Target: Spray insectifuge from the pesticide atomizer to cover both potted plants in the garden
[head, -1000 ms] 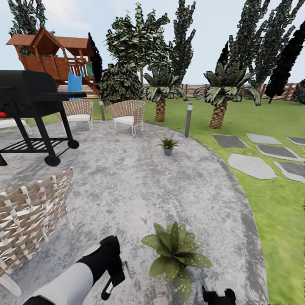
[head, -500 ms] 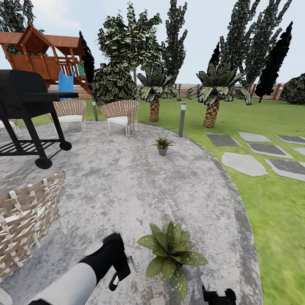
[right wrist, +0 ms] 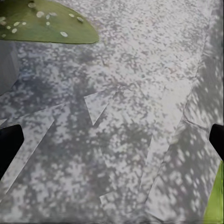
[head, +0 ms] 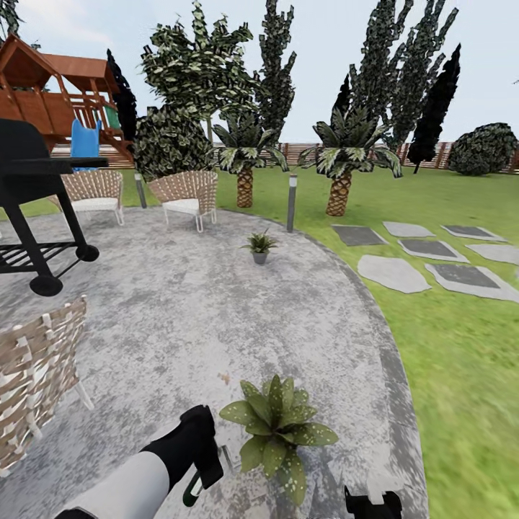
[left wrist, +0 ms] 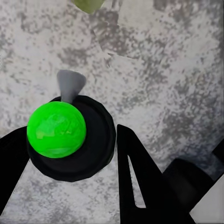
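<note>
My left gripper [head: 200, 461] hangs low over the grey patio [head: 180, 317], shut on the pesticide atomizer [head: 192, 490], whose green and white end pokes out below the fingers. In the left wrist view the atomizer's bright green cap [left wrist: 56, 129] on a black collar sits between the two black fingers [left wrist: 135, 172]. Just right of that gripper stands the near potted plant [head: 277, 431] with speckled leaves. The other potted plant [head: 259, 246] sits far across the patio. My right gripper [head: 371, 502] is open at the lower edge, over bare paving, with a leaf [right wrist: 46, 23] of the near plant close by.
A black grill [head: 36, 194] stands at the left, a wicker chair [head: 36, 375] close on my left, and two more chairs [head: 186, 196] at the patio's far edge. A grey bollard lamp [head: 292, 202], palms and lawn with stepping stones [head: 425, 252] lie to the right.
The whole view has swung to the right, so everything sits further left in the picture. My left gripper still holds the atomizer beside the near plant.
</note>
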Motion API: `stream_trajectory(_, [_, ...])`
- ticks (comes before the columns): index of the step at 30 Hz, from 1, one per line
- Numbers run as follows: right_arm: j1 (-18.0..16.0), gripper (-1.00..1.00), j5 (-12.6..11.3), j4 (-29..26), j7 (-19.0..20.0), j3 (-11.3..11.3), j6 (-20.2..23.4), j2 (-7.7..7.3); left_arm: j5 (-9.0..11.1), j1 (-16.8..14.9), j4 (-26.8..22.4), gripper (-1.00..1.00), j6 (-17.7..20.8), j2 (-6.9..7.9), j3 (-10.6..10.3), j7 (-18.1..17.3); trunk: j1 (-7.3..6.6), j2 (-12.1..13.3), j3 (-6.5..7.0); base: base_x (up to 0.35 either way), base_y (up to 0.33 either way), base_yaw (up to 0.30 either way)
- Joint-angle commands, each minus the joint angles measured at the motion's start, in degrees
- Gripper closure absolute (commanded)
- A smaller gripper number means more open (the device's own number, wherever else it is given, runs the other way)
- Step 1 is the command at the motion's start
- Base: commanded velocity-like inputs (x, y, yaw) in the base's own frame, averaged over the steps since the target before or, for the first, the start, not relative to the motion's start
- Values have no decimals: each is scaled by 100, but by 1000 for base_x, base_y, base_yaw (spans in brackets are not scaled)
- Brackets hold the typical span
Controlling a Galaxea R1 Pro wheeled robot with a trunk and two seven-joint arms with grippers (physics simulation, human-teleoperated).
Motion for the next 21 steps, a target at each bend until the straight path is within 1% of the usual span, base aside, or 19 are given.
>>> stream_trajectory(1, [-4, -100, -28, 5, -27, 48, -13, -1, -38, 2, -11, 100, 22, 23, -7, -45, -1, -2, -5, 0, 0, -291])
stream_trajectory(3, [-4, -100, -28, 5, -27, 48, -13, -1, -45, 11, -10, 100, 18, 115, -5, -45, -1, -2, -5, 0, 0, -271])
stream_trajectory(5, [-4, -100, -28, 5, -27, 48, -13, -1, -17, 34, -3, 100, 17, 329, -4, -51, -1, -2, -5, 0, 0, -120])
stream_trajectory(7, [-4, -100, -28, 5, -27, 48, -13, -1, 1, 39, -5, 100, 14, 492, -4, -48, -1, -2, -5, 0, 0, -32])
stream_trajectory(8, [-4, -100, -28, 5, -27, 48, -13, -1, 0, 40, -8, 100, 1, 521, -13, -41, -1, -2, -5, 0, 0, -6])
stream_trajectory(11, [-4, -100, -28, 5, -27, 48, -13, -1, 1, 35, -80, 100, -102, 510, 0, 54, -1, -2, -5, 0, 0, -1])
stream_trajectory(12, [-4, -100, -28, 5, -27, 48, -13, -1, 10, 33, -91, 100, -204, 494, 11, 82, -1, -2, -5, 0, 0, 0])
stream_trajectory(13, [-4, -100, -28, 5, -27, 48, -13, -1, 117, 32, -85, 100, -443, 469, 43, 143, -1, -2, -5, 0, 0, 0])
stream_trajectory(15, [-4, -100, -28, 5, -27, 48, -13, -1, 498, 31, -57, 100, -564, 459, 144, 318, -1, -2, -5, 0, 0, 0])
stream_trajectory(17, [-4, -100, -28, 6, -27, 48, -13, -1, 890, 31, -24, 100, -577, 454, 176, 715, -1, -2, -5, 0, 0, 0])
stream_trajectory(18, [-4, -100, -28, 8, -27, 48, -13, -1, 1051, 36, 17, 100, -569, 420, 174, 948, -1, -2, -5, 0, 0, 0])
stream_trajectory(19, [-4, -100, -28, 8, -27, 48, -13, -1, 1100, 38, 207, 100, -560, 352, 160, 1062, -1, -2, -5, 0, 0, 0])
stream_trajectory(21, [-4, -100, -28, 7, -27, 48, -13, -1, 1088, 38, 462, 100, -556, 297, 144, 1119, -1, -2, -5, 0, 0, 0])
